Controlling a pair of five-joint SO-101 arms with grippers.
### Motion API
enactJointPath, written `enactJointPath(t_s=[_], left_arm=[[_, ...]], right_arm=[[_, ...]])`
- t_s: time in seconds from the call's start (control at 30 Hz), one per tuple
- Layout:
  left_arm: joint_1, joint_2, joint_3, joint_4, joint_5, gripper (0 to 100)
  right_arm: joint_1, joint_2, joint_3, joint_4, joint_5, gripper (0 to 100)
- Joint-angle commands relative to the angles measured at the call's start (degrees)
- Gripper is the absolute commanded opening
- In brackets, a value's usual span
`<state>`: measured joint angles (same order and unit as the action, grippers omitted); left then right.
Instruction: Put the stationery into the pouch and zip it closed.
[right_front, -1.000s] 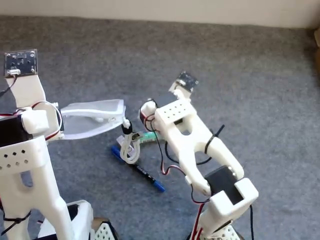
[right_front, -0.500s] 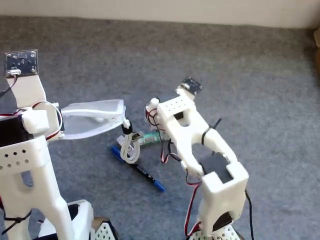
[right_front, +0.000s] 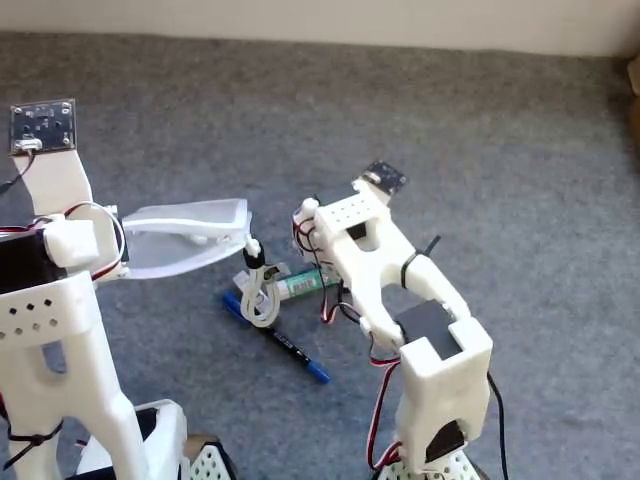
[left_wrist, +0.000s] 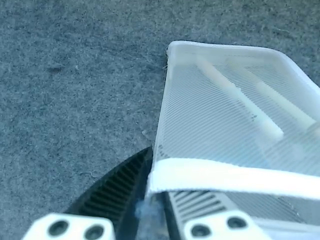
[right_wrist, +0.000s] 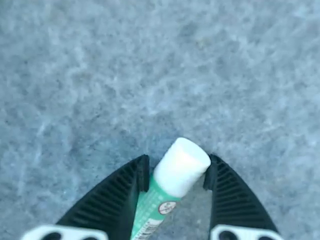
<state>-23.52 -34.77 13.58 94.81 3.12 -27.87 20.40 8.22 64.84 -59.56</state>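
From above, the pouch (right_front: 190, 235) was held out rightward from your left arm (right_front: 60, 300). The glue stick (right_front: 303, 285) lay on the worktop (right_front: 500, 130) just right of a white loop (right_front: 260, 300), under the right arm (right_front: 370, 255), with the blue pen (right_front: 278, 342) nearer. That loop could have snagged the stick on a lift. In the left wrist view, your left end effector (left_wrist: 152, 192) was clamped tight on the pouch's white edge band, and two pale sticks showed through the mesh. A single-edge pinch could have let the mouth sag shut. In the right wrist view, your right end effector (right_wrist: 176, 164) was closed around the stick's white cap only, so the stick could have pivoted or slipped free.
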Motion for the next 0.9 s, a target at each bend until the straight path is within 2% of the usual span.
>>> enactJointPath(t_s=[0.0, 0.2, 0.4, 0.87], left_arm=[[-0.92, 0.13, 0.04, -0.70, 0.53, 1], [-0.84, 0.13, 0.04, -0.62, 0.53, 1], [-0.84, 0.13, 0.04, -0.53, 0.53, 1], [-0.84, 0.13, 0.04, -0.53, 0.62, 1]], right_arm=[[0.40, -1.19, -0.66, -0.13, 2.20, 13.6], [0.66, -4.53, -0.66, -0.13, 7.47, 0.3], [0.66, -13.49, -0.13, 0.04, 12.92, 0.5], [0.66, -41.19, 12.97, 0.31, 26.37, 0.5]])
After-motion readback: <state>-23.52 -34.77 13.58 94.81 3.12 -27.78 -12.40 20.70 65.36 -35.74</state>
